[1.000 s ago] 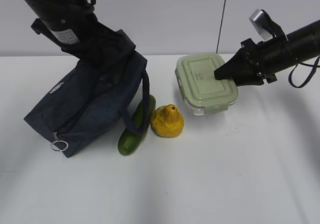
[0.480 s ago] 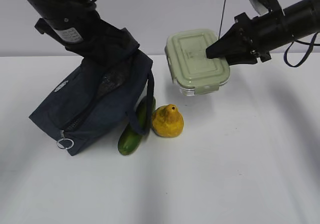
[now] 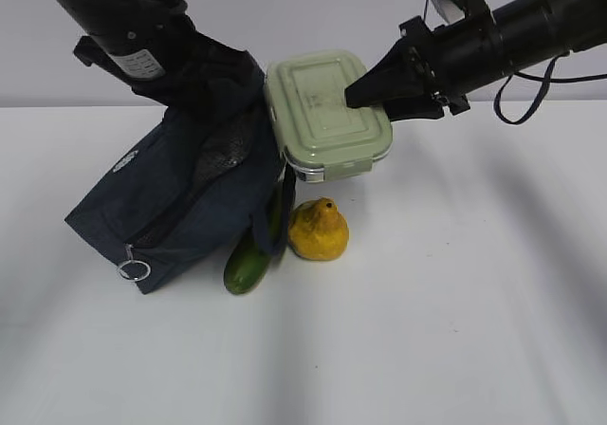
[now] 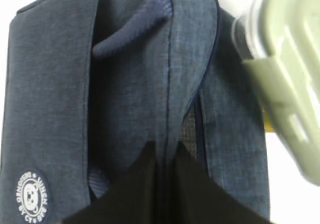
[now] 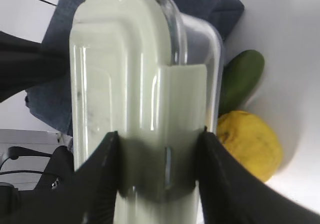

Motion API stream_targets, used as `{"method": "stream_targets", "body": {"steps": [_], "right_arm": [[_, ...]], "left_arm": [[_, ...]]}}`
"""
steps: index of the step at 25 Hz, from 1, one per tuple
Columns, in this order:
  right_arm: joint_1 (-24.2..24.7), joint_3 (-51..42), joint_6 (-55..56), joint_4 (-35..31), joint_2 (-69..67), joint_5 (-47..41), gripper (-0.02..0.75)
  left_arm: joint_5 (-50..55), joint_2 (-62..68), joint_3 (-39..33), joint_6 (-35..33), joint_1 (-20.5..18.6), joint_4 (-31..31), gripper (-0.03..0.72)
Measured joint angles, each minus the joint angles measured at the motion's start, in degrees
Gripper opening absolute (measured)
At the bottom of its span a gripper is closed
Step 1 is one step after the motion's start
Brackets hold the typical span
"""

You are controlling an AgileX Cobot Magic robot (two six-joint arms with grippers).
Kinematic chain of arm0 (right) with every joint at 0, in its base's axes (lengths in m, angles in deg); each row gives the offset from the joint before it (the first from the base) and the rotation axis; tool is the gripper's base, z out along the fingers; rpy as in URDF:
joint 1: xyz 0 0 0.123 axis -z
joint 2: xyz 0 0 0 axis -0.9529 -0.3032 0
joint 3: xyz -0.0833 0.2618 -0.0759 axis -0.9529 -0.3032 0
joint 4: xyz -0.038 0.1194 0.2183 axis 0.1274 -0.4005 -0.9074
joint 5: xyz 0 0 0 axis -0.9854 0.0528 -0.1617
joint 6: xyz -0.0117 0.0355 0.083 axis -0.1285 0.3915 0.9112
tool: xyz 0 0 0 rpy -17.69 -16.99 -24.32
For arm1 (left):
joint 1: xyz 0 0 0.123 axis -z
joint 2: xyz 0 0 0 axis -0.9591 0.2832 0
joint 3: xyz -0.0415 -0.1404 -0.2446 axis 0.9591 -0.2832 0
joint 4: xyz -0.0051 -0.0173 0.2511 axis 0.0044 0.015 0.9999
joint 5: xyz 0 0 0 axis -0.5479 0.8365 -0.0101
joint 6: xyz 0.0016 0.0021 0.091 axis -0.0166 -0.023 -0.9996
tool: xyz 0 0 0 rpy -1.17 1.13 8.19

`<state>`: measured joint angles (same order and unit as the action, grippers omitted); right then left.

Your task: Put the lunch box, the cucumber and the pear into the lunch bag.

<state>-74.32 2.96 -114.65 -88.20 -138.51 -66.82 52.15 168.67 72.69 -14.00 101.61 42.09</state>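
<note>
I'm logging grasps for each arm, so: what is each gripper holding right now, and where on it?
The right gripper clamps the lunch box across one end, lifted off the table. The left gripper pinches the lunch bag fabric at its upper edge.

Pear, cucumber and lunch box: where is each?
pear [image 3: 318, 230], exterior view, its yellow body.
cucumber [image 3: 246, 266], exterior view, its near end.
lunch box [image 3: 322, 107], exterior view, its green lid.

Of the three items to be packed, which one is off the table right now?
The lunch box: the right gripper holds it in the air beside the lunch bag, while cucumber and pear lie on the table.
</note>
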Motion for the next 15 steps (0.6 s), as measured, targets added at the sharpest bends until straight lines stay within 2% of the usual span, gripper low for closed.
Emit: {"method": "stream_targets", "body": {"steps": [5, 15], "right_arm": [[-1.9, 1.3, 1.3, -0.5, 0.0, -0.1, 0.327], [-2.0, 1.6, 2.0, 0.0, 0.0, -0.2, 0.327]], "left_arm": [[-0.9, 0.1, 0.0, 0.0, 0.0, -1.8, 0.000], [-2.6, 0.1, 0.0, 0.5, 0.0, -4.7, 0.000]]}}
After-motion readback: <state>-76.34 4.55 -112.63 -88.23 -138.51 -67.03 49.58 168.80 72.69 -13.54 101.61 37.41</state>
